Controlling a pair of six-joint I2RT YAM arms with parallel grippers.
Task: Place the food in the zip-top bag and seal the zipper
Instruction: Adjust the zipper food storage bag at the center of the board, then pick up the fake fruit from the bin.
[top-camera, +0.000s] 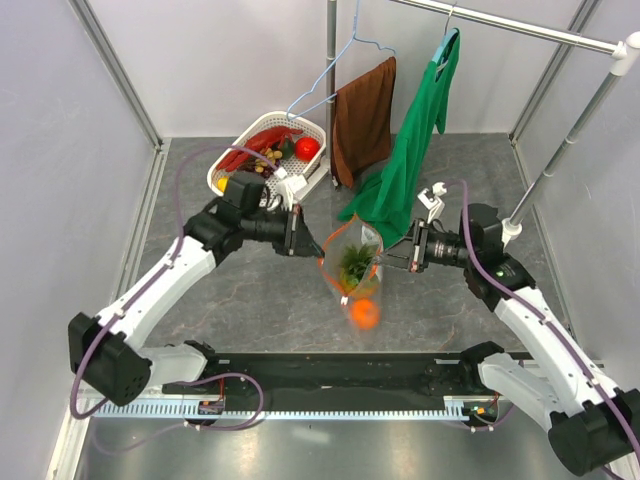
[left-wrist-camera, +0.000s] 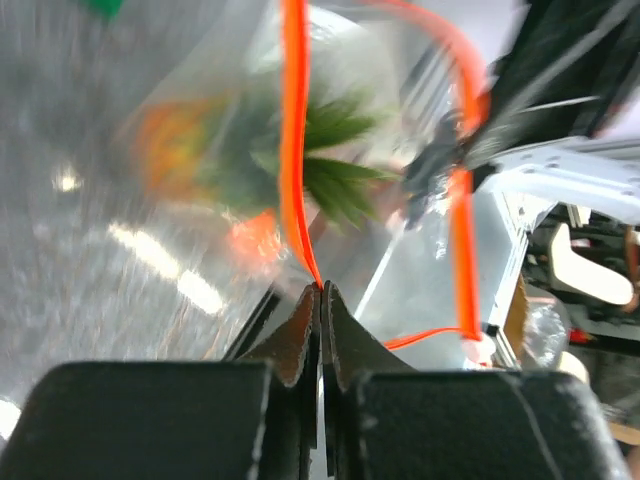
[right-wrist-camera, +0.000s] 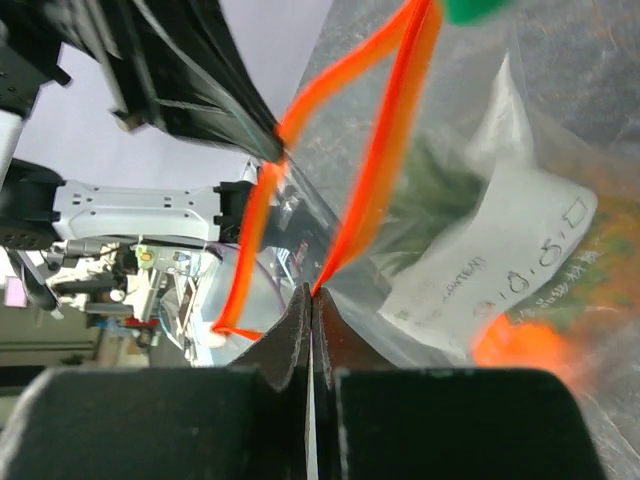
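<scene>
The clear zip-top bag (top-camera: 352, 280) hangs above the table between my two grippers, its mouth pulled open. Inside it are the little pineapple with green leaves (top-camera: 355, 262) and the orange ball (top-camera: 365, 314) at the bottom. My left gripper (top-camera: 308, 244) is shut on the left side of the red-orange zipper (left-wrist-camera: 293, 150), pinching it at the fingertips (left-wrist-camera: 320, 290). My right gripper (top-camera: 388, 258) is shut on the other side of the zipper (right-wrist-camera: 385, 130). The bag's white label (right-wrist-camera: 500, 260) faces the right wrist camera. No yellow fruit or grape bunch shows in the bag.
A white mesh basket (top-camera: 232, 152) with red and other toy foods stands at the back left. A brown cloth (top-camera: 362, 120) on a hanger and a green shirt (top-camera: 410, 150) hang from the rail just behind the bag. Grey walls stand at both sides.
</scene>
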